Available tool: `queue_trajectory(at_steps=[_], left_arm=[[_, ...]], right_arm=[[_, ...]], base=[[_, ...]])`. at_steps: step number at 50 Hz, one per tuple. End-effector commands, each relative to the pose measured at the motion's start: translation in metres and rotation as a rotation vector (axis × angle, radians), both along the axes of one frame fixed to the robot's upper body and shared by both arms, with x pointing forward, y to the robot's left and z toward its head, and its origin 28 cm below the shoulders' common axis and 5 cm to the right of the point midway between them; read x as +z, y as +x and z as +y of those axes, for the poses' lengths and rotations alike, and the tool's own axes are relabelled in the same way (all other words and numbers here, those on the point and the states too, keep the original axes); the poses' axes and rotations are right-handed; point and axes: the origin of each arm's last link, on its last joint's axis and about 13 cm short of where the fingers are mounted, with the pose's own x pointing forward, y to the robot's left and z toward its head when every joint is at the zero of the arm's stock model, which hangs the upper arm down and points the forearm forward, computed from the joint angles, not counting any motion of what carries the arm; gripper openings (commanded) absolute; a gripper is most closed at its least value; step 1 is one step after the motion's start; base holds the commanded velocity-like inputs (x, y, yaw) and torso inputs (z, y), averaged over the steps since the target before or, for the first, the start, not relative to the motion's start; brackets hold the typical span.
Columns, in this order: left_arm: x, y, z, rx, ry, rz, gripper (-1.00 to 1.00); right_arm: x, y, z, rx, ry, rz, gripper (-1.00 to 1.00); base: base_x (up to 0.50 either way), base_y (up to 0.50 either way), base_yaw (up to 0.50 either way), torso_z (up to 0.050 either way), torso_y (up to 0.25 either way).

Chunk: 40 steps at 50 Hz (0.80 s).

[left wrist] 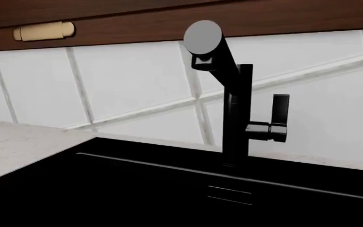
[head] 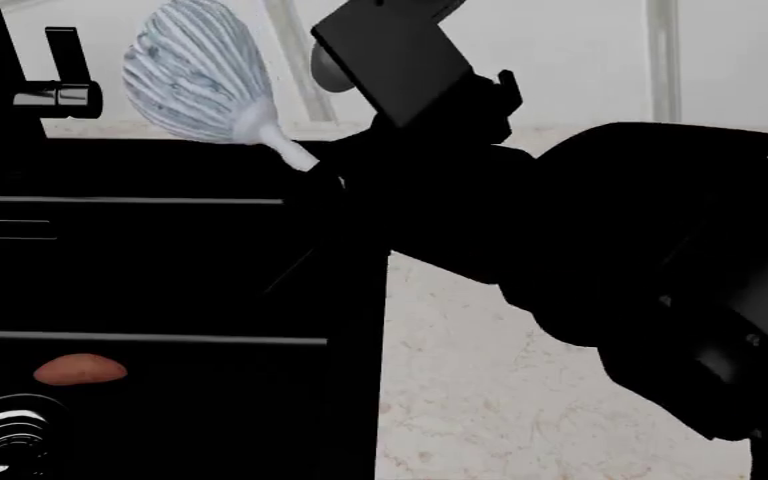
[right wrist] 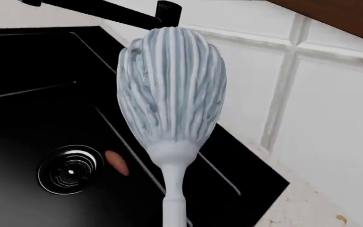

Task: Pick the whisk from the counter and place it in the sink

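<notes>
Your right arm fills the head view, reaching over the black sink (head: pixel 131 270), which lies below and beyond your right gripper (head: pixel 337 178). Its jaws hide in shadow, so you cannot tell their spread, though the whisk (head: pixel 200 75) sticks out from it head-first, lifted off the counter (head: pixel 491 400) above the basin. Beneath sit the chrome drain (right wrist: pixel 70 169) and a small orange-brown object (right wrist: pixel 116 162).

Kitchen; black sink (right wrist: pixel 36 94) w/ faucet (left wrist: pixel 235 94); tiled backsplash (left wrist: pixel 131 80) (stone counter (head: pixel 518 400))
</notes>
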Motion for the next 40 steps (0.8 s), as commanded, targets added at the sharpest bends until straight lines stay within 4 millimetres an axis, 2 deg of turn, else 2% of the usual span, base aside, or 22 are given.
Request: queue_trajectory(at_steps=[1,12,21,32,40], left_arm=[[0.001,0.001,0.000,0.002,0.001,-0.006,1.00],[0.001,0.002,-0.001,-0.003,0.000,-0.007,1.00],[0.000,0.003,-0.001,-0.005,-0.004,-0.004,1.00],[0.001,0.005,-0.003,-0.016,-0.006,-0.004,1.00],[0.000,0.005,-0.002,-0.014,-0.008,-0.002,1.00]], right_arm=[[0.009,0.012,0.018,0.052,-0.047,-0.015,-1.00],[0.008,0.038,0.045,0.104,-0.034,-0.017,-1.00],[0.004,0.050,0.072,0.167,-0.056,-0.010,-1.00],[-0.024,0.064,0.102,0.214,-0.074,0.041,-1.00],[-0.037,0.076,0.111,0.199,-0.067,0.062,-1.00]], base=[[0.00,0.00,0.00,0.000,0.000],[0.00,0.00,0.00,0.000,0.000],[0.00,0.00,0.00,0.000,0.000],[0.00,0.00,0.00,0.000,0.000],[0.00,0.00,0.00,0.000,0.002]])
